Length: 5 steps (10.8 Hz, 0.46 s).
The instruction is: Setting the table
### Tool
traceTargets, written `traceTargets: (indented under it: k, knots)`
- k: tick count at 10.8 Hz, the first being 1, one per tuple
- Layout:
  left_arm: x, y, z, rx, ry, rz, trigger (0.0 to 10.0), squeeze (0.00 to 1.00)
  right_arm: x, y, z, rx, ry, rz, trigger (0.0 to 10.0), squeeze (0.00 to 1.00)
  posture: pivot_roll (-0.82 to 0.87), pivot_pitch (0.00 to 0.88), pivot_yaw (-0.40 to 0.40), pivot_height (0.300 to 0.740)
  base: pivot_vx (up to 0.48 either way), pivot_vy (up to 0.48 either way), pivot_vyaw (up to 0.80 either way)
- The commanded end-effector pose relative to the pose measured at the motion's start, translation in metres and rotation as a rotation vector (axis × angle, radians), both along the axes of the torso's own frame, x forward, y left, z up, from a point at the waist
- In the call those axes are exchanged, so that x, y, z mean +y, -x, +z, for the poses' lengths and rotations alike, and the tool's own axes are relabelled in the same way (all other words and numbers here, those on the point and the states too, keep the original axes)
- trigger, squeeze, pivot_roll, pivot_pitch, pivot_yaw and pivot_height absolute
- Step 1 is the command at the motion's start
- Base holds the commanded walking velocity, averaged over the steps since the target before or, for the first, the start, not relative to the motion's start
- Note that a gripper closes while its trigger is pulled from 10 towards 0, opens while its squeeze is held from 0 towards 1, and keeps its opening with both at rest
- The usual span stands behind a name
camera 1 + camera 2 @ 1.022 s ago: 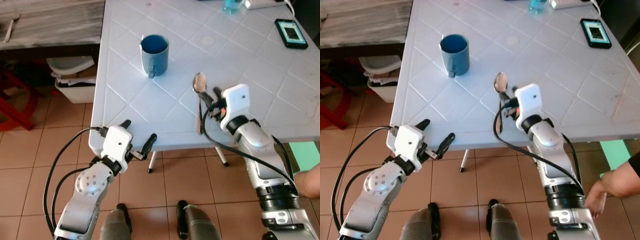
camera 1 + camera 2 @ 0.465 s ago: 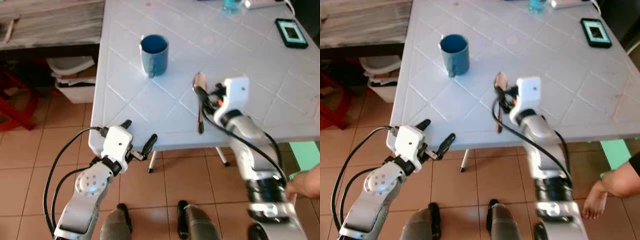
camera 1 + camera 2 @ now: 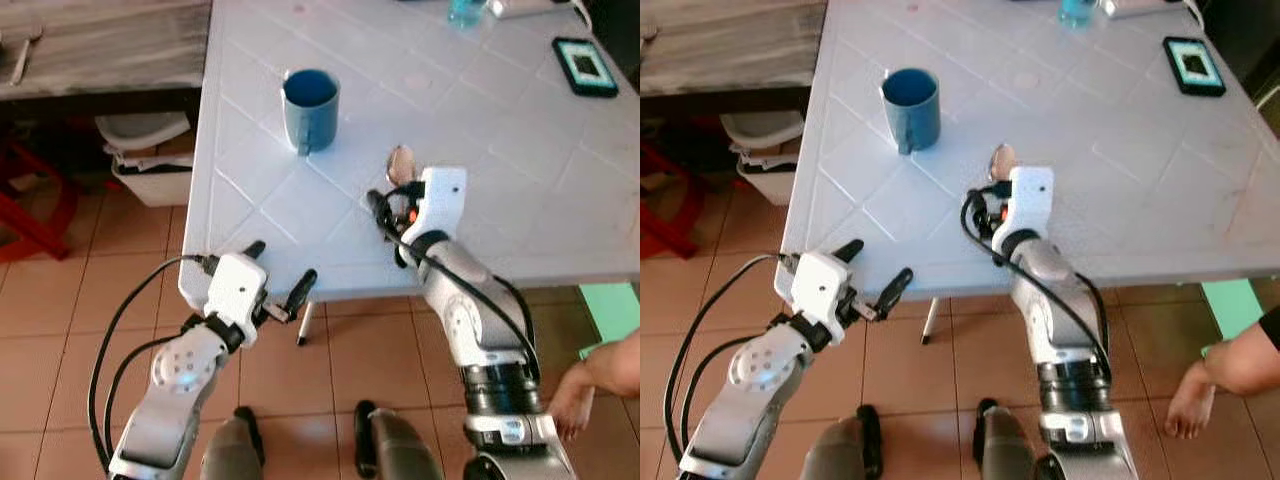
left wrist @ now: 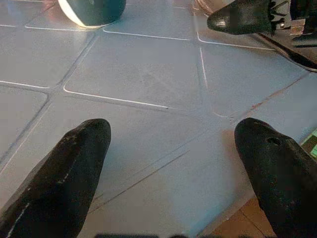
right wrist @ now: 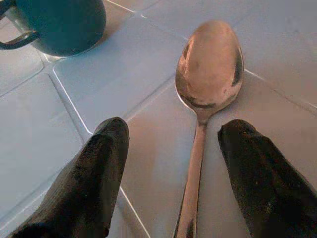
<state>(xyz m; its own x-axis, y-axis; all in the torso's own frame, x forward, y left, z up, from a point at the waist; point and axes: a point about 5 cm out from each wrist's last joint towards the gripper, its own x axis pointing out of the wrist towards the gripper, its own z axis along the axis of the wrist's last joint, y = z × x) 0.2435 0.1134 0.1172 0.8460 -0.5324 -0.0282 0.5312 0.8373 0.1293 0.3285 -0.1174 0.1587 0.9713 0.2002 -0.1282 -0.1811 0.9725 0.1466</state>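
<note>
- The spoon lies flat on the white desk, a short way from the blue mug, toward the desk's near edge.
- The right hand is spread, its fingers either side of the handle, not gripping.
- The left hand hovers spread at the desk's near edge.
- Risk: closing on a thin, flat handle, the fingers may slip and skid the spoon off the edge.
</note>
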Motion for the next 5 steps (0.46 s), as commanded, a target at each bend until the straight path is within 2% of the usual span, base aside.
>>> traceTargets:
  k: [1,2,3,5]
  knots:
    - [0.0,0.004,-0.005,0.022,-0.002,-0.013,10.0,0.0,0.0,0.005,-0.009,0.061,-0.015,-0.014,10.0,0.0,-0.02,0.253,0.03,0.74,0.0,0.0,0.0]
    - [-0.001,0.004,-0.005,0.023,-0.001,-0.024,10.0,0.0,-0.004,0.004,-0.01,0.098,-0.033,-0.045,1.8,0.0,-0.02,0.253,0.03,0.74,0.0,0.0,0.0]
    - [-0.002,0.003,-0.006,0.024,-0.001,-0.027,10.0,0.0,-0.008,0.0,-0.012,0.13,-0.018,-0.049,0.0,0.0,-0.02,0.248,0.03,0.74,0.0,0.0,0.0]
    - [-0.003,0.004,-0.008,0.035,-0.005,-0.048,10.0,0.0,-0.032,-0.011,-0.019,0.216,0.076,-0.076,0.0,0.0,-0.02,0.245,0.027,0.74,0.0,0.0,0.0]
